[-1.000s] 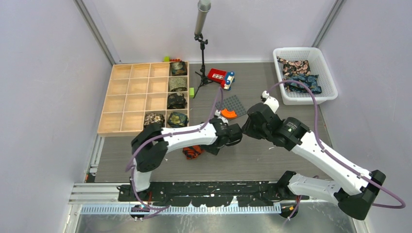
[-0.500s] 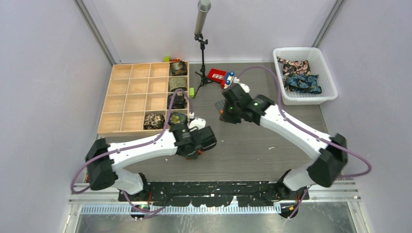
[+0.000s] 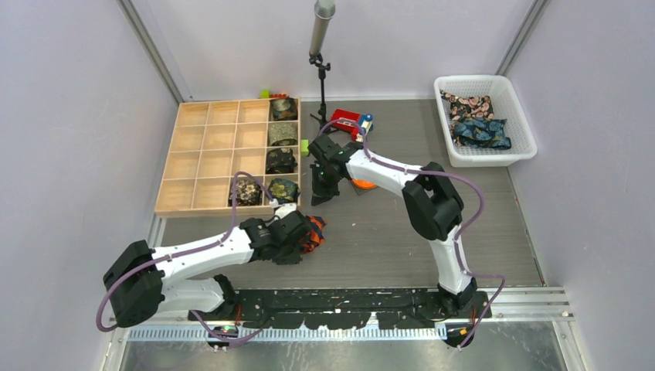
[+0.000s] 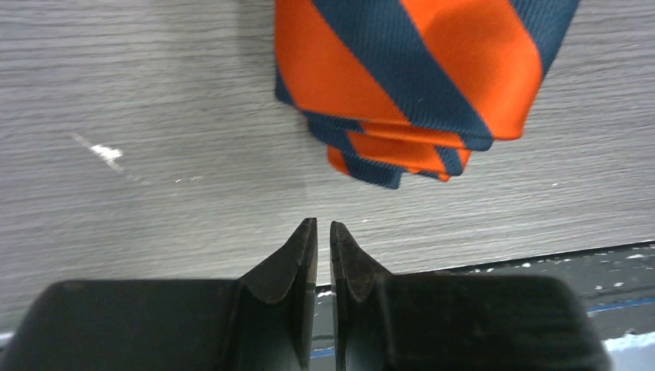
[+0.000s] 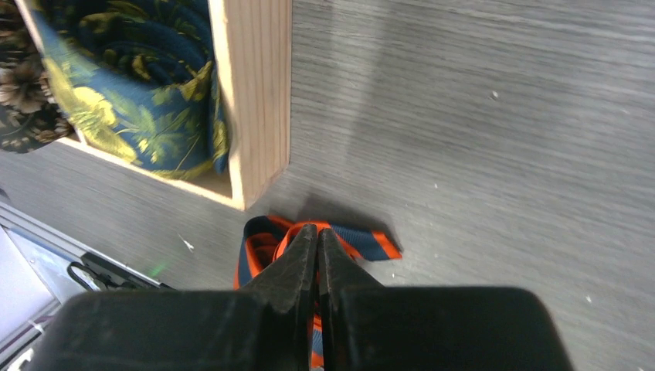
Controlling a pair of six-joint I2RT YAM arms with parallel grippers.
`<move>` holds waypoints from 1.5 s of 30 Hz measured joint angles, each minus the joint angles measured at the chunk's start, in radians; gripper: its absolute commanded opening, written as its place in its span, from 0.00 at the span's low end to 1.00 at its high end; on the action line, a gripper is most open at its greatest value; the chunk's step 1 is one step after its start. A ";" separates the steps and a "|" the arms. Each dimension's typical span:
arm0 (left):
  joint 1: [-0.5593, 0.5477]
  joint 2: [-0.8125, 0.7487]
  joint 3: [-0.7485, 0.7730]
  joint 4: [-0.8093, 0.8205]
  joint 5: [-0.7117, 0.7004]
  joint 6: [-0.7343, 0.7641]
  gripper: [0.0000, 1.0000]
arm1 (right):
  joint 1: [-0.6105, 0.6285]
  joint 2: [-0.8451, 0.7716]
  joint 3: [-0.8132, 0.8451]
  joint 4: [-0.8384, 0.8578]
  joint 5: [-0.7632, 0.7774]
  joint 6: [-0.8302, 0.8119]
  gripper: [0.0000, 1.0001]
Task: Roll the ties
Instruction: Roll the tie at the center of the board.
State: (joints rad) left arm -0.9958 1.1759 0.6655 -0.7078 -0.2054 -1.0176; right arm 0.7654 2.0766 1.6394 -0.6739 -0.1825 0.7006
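1. Striped tie [image 4: 402,85] is lying in a folded bundle on the table [image 4: 154,116], just off the wooden tray [image 5: 255,100] corner.
2. Left gripper [image 4: 324,226] is sitting just short of it, fingers pinched together, gripping nothing.
3. Right gripper [image 5: 317,229] is pointing down toward it, clenched, empty.
4. Rolled floral ties [image 3: 282,135] are filling the tray's right column; more are lying in the white basket [image 3: 494,161].

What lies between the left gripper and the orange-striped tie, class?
Only bare grey table. In the left wrist view, the shut left gripper and the orange-striped tie are apart, with nothing on the stretch between them.
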 measured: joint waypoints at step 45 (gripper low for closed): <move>0.144 0.159 -0.015 0.296 0.050 0.331 0.06 | 0.084 0.092 -0.074 0.126 -0.156 -0.047 0.01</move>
State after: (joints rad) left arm -0.8520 1.3350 0.6502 -0.4114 -0.1551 -0.6868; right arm 0.8490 2.1681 1.5654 -0.5476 -0.3382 0.6540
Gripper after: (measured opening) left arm 0.063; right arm 0.041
